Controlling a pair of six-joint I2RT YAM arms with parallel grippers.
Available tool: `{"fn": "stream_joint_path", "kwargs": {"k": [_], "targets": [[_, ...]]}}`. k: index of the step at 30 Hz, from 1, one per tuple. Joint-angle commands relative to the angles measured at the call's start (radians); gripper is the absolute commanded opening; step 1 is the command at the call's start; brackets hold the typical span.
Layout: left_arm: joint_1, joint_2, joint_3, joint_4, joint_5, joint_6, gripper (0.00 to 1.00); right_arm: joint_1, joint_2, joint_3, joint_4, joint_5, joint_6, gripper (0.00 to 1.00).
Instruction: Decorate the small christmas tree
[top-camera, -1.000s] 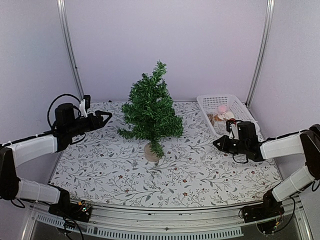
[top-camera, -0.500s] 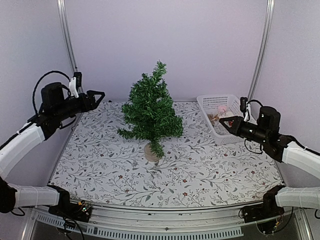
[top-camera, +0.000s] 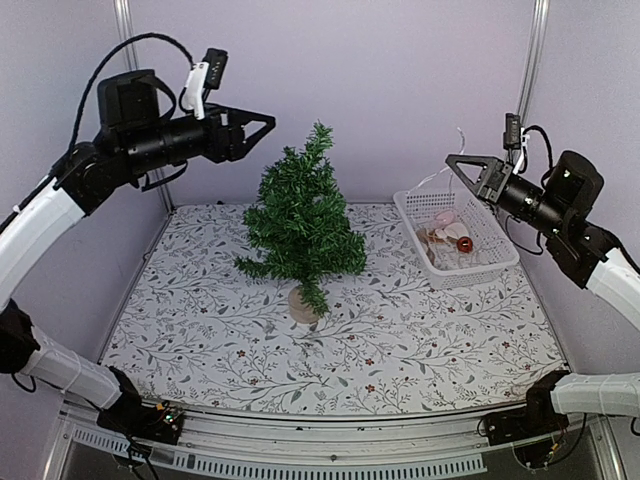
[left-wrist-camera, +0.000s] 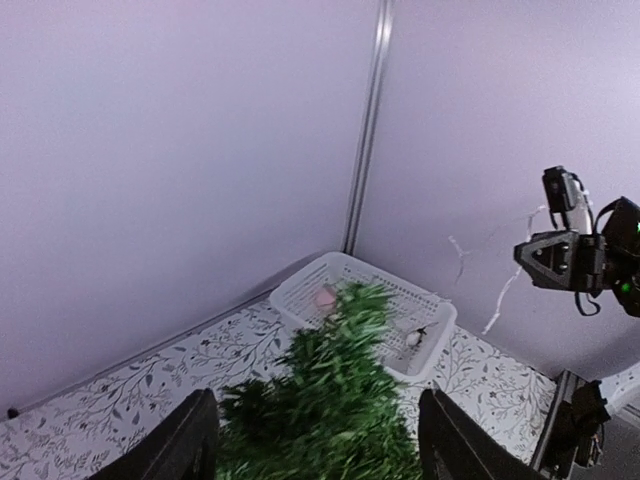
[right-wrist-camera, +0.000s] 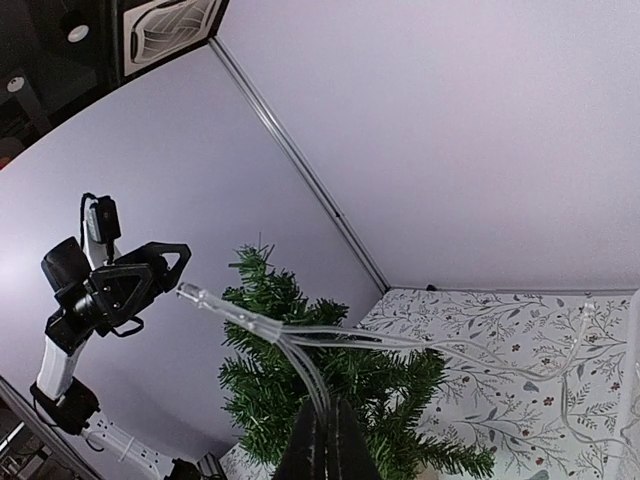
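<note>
The tree (top-camera: 300, 225) stands upright on its stump in the middle of the table (top-camera: 200, 330). The left gripper (top-camera: 268, 125) hangs high, up and to the left of the treetop, its jaws spread wide with nothing between them. The right gripper (top-camera: 452, 162) hangs high to the tree's right, above the basket (top-camera: 480, 268), pinched tight on a thin clear strand (right-wrist-camera: 288, 339).

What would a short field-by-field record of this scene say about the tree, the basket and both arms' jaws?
Tree: small christmas tree, upright mid-table, no decorations on it
Basket: white basket, right of tree, holds ornaments
Left gripper: high, left of treetop, jaws open, empty
Right gripper: high, near basket, jaws shut on clear strand
</note>
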Motion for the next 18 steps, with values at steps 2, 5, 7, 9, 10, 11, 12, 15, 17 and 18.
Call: {"fn": "stream_joint_path", "kwargs": {"k": [2,5,7,9,10,11,12,15,17,18], "targets": [[-0.252,0.238,0.301,-0.193,-0.052,0.163,0.67,0.081,0.044,0.072,0.005,-0.014,-0.056,0.0],[-0.345,0.355,0.428,-0.229,-0.066,0.173,0.64,0.141,0.066,0.101,-0.002,0.011,-0.086,0.0],[-0.382,0.408,0.472,-0.231,-0.085,0.189,0.61,0.178,0.074,0.115,-0.004,0.034,-0.11,0.0],[-0.406,0.446,0.499,-0.233,-0.103,0.201,0.59,0.213,0.08,0.133,-0.006,0.057,-0.13,0.0],[-0.413,0.459,0.508,-0.232,-0.113,0.203,0.58,0.23,0.081,0.139,-0.008,0.069,-0.138,0.0],[-0.417,0.472,0.515,-0.231,-0.115,0.202,0.57,0.246,0.081,0.145,-0.01,0.08,-0.148,0.0],[-0.42,0.483,0.524,-0.234,-0.113,0.203,0.56,0.262,0.082,0.152,-0.011,0.088,-0.155,0.0],[-0.429,0.516,0.556,-0.25,-0.103,0.21,0.53,0.298,0.082,0.166,-0.015,0.113,-0.178,0.0],[-0.432,0.536,0.579,-0.265,-0.095,0.218,0.51,0.317,0.088,0.179,-0.023,0.123,-0.192,0.0],[-0.434,0.545,0.595,-0.271,-0.087,0.229,0.5,0.325,0.09,0.185,-0.027,0.125,-0.199,0.0]]}}
